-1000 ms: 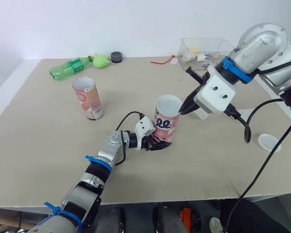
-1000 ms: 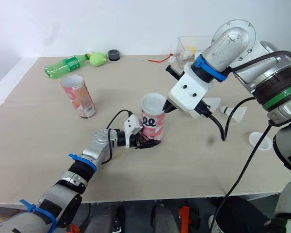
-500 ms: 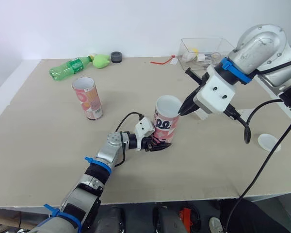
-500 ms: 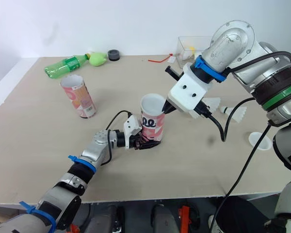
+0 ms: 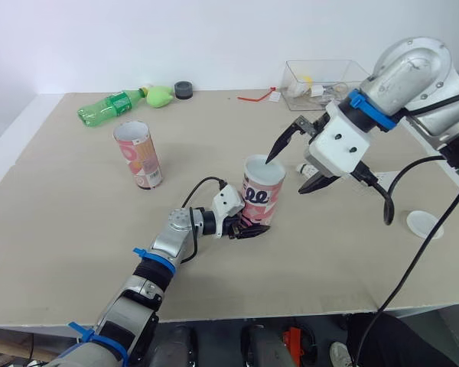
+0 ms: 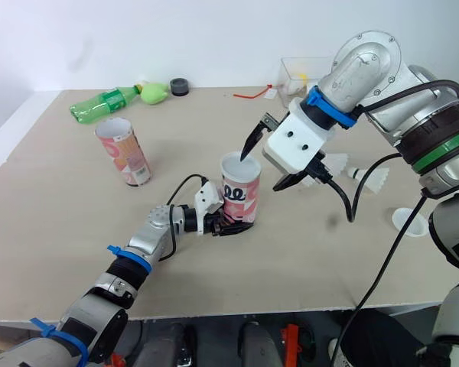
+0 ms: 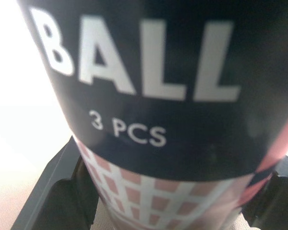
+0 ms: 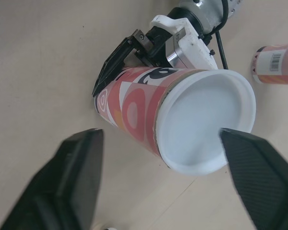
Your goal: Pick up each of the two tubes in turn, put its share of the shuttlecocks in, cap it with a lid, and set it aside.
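Note:
A pink patterned tube (image 5: 260,202) stands mid-table with a white lid (image 5: 265,170) on its top. My left gripper (image 5: 243,226) is shut on the tube's lower part; in the left wrist view the tube (image 7: 149,96) sits between the fingers (image 7: 62,201). My right gripper (image 5: 297,164) hangs open just right of the lid, holding nothing; one fingertip is over the lid, the other off to the right of the capped tube (image 8: 129,110). A second tube (image 5: 140,155) stands upright and uncapped at the left. Two shuttlecocks (image 6: 333,163) (image 6: 376,180) lie to the right, partly hidden by my right arm.
A loose white lid (image 5: 423,223) lies near the table's right edge. A clear box (image 5: 321,76) sits at the back right. Along the back are a green bottle (image 5: 111,107), a green object (image 5: 160,95), a dark round cap (image 5: 184,89) and a red strip (image 5: 256,96).
My right gripper, shut at the tube's rim before, has opened and its fingers have spread apart. The lid stays on the tube. My left arm has not moved.

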`<state>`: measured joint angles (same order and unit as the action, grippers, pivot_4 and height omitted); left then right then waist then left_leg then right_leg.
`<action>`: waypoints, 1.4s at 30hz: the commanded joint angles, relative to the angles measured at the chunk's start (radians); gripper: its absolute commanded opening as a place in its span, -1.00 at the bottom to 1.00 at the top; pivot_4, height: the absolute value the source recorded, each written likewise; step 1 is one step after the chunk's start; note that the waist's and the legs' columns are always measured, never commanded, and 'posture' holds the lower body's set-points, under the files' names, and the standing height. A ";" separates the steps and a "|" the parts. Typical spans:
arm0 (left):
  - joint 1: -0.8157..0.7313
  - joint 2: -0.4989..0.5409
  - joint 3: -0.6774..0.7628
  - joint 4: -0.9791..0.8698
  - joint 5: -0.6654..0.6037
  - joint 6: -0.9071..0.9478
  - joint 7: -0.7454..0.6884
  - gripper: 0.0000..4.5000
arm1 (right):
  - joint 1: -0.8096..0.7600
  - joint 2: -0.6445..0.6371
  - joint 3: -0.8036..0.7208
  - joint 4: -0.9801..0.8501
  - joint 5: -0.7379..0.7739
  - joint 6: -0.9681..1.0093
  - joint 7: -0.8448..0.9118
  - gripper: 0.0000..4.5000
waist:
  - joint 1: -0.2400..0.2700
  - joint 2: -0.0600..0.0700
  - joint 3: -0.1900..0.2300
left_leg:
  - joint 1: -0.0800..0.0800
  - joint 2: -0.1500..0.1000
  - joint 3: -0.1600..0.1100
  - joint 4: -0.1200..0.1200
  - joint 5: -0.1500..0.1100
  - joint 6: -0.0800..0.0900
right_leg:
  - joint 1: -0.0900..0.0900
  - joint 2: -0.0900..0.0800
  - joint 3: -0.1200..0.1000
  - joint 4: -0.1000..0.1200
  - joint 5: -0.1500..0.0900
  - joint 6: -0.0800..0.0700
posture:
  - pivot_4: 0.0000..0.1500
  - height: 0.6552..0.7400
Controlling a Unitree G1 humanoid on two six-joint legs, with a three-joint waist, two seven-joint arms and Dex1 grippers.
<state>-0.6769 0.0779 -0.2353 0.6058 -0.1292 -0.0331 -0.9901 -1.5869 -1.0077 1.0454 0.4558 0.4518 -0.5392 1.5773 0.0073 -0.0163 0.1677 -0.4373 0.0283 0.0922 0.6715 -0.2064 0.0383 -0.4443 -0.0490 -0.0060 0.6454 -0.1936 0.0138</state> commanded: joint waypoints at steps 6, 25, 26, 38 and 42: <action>-0.002 0.006 0.009 -0.018 -0.002 0.005 -0.002 0.43 | 0.023 0.102 -0.393 0.110 0.106 0.487 -0.002 0.70 | 0.000 0.000 0.000 | 0.001 0.002 0.000 0.001 0.000 0.000 | 0.000 -0.002 -0.003 0.000 0.003 -0.003 | 1.00 1.00; 0.004 0.019 0.010 -0.024 -0.002 0.008 -0.002 0.43 | 0.422 0.243 -0.728 -0.254 -0.010 0.953 -0.191 -0.95 | 0.000 0.000 0.000 | -0.001 0.001 -0.001 0.001 0.000 0.000 | 0.000 0.001 -0.004 0.001 0.005 0.001 | 1.00 1.00; 0.005 0.019 0.010 -0.025 -0.002 0.009 -0.001 0.43 | 0.439 0.246 -0.725 -0.270 -0.021 0.953 -0.186 -0.95 | 0.000 0.000 0.000 | -0.001 0.001 -0.001 0.001 0.000 0.000 | 0.001 0.001 -0.004 0.001 0.005 0.001 | 1.00 1.00; 0.018 0.021 0.010 -0.045 -0.004 0.022 0.004 0.43 | 0.513 0.264 -0.711 -0.250 -0.153 0.898 -0.132 -0.95 | 0.000 0.000 -0.001 | 0.000 0.001 -0.001 0.001 0.000 0.000 | 0.001 0.002 -0.003 0.000 0.004 0.003 | 1.00 1.00; 0.019 0.024 0.011 -0.047 -0.003 0.023 0.006 0.43 | 0.541 0.254 -0.704 -0.258 -0.183 0.878 -0.095 -0.95 | 0.000 0.000 -0.001 | 0.000 0.001 -0.002 0.001 0.000 0.000 | 0.002 0.002 -0.003 0.000 0.004 0.003 | 1.00 1.00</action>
<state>-0.6662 0.0971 -0.2292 0.5867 -0.1295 -0.0146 -0.9872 -1.0667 -0.7431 0.3180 0.2036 0.2991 0.3422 1.4548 0.0072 -0.0166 0.1670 -0.4370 0.0292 0.0906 0.6728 -0.2061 0.0380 -0.4426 -0.0470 -0.0088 0.6458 -0.1897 0.0170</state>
